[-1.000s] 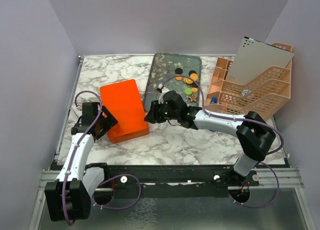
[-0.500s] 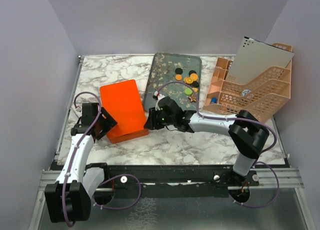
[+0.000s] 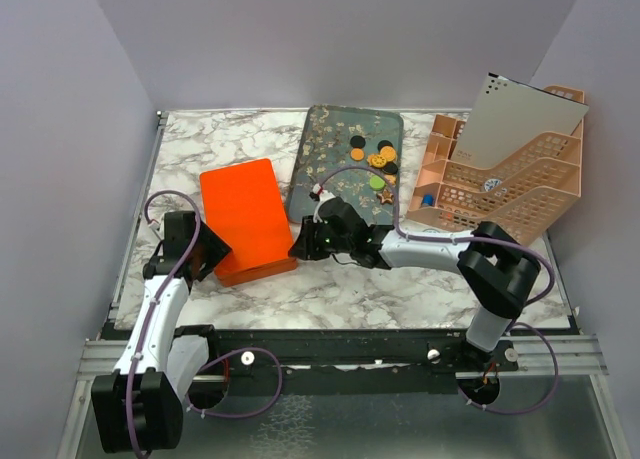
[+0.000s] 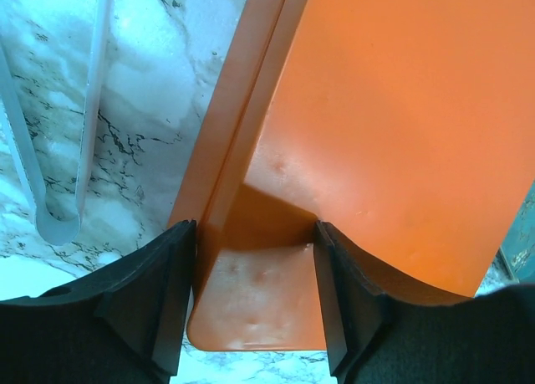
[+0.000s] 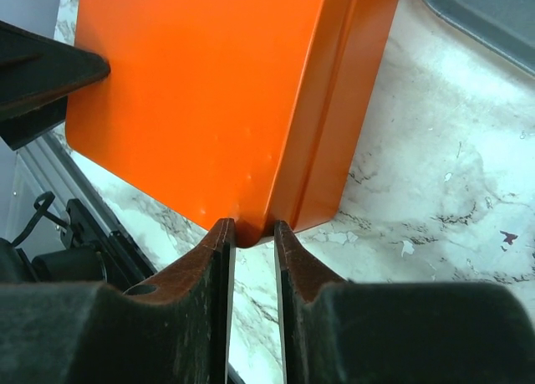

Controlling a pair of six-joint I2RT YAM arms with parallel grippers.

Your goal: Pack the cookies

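The cookies [image 3: 377, 159], small orange, black and green discs plus a brown star [image 3: 386, 195], lie on the dark patterned tray [image 3: 325, 149]. An orange lidded box [image 3: 245, 214] sits left of the tray. My left gripper [image 3: 203, 251] is partly open around the box's near-left corner [image 4: 255, 284]; one finger [image 4: 171, 300] is on each side of it. My right gripper [image 3: 300, 243] is shut on the near-right corner [image 5: 251, 229] of the box lid, between narrow fingers [image 5: 213, 284]. Neither gripper holds a cookie.
A peach mesh desk organizer [image 3: 500, 184] holding a grey perforated sheet [image 3: 520, 114] stands at the right. The purple walls close in the left and back. A pale rail [image 4: 50, 192] runs along the table's left edge near my left gripper.
My right gripper has lowered to the box's near-right corner and closed on it. My left gripper has shifted slightly nearer along the box's left corner.
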